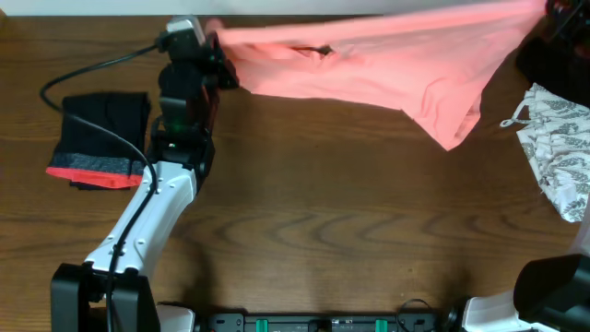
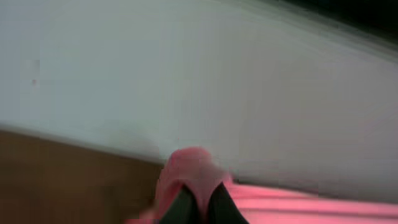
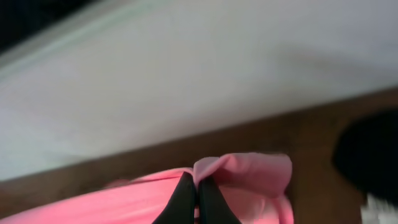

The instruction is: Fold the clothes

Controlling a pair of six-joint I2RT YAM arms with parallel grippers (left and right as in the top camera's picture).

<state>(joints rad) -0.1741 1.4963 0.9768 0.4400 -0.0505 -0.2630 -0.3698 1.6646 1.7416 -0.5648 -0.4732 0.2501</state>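
Note:
The salmon-pink garment [image 1: 369,55] hangs stretched above the far edge of the table, sagging to a point at the right. My left gripper [image 1: 214,57] is shut on its left end; the left wrist view shows pink cloth [image 2: 186,171] pinched between the black fingers [image 2: 200,208]. My right gripper is at the top right edge of the overhead view, mostly out of frame; the right wrist view shows its fingers [image 3: 196,196] shut on a pink fold [image 3: 249,171]. A folded black garment with a red-grey band [image 1: 101,138] lies at the left. A white garment with grey print [image 1: 558,148] lies at the right.
A dark garment [image 1: 553,46] sits at the far right corner. A black cable [image 1: 83,78] loops from the left arm over the table's left side. The white wall runs behind the table's far edge. Arm bases stand along the near edge.

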